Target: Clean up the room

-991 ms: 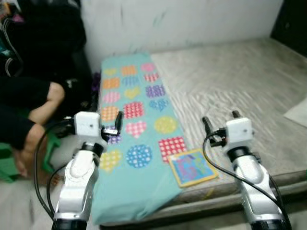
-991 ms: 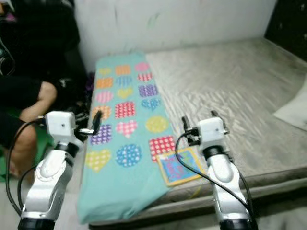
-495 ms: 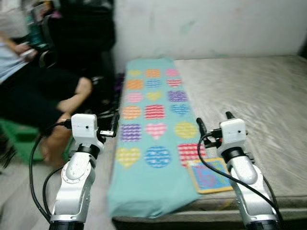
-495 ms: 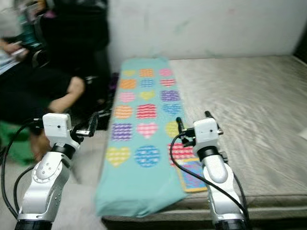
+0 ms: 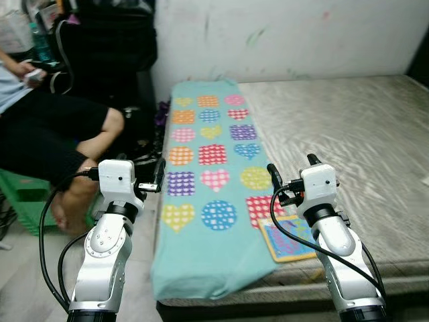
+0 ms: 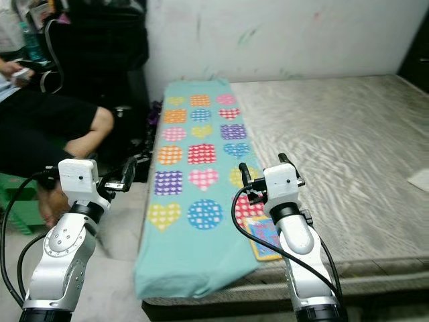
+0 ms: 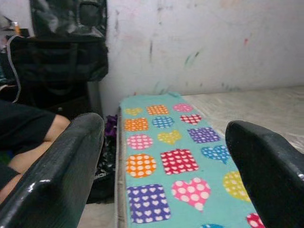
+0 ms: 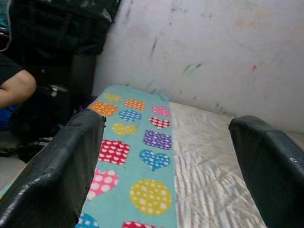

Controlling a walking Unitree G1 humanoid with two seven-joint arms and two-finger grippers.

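Right gripper (image 5: 291, 176) hovers open at lower centre above the picture book (image 5: 289, 236) on the mattress edge (image 5: 375, 154); left gripper (image 5: 153, 180) open too. Tilting down first, then descending, should secure it.

Left claw (image 5: 153, 180) raised, right claw (image 5: 292, 176) raised, both apparently empty, fingers spread

Bare mattress (image 5: 348, 127) with a blanket and a book

A teal blanket (image 5: 208, 194) with bright dotted patches lies ahead between both grippers; a small colourful book (image 5: 289, 237) lies just beneath the right gripper (image 5: 291, 176), touching the blanket's edge.
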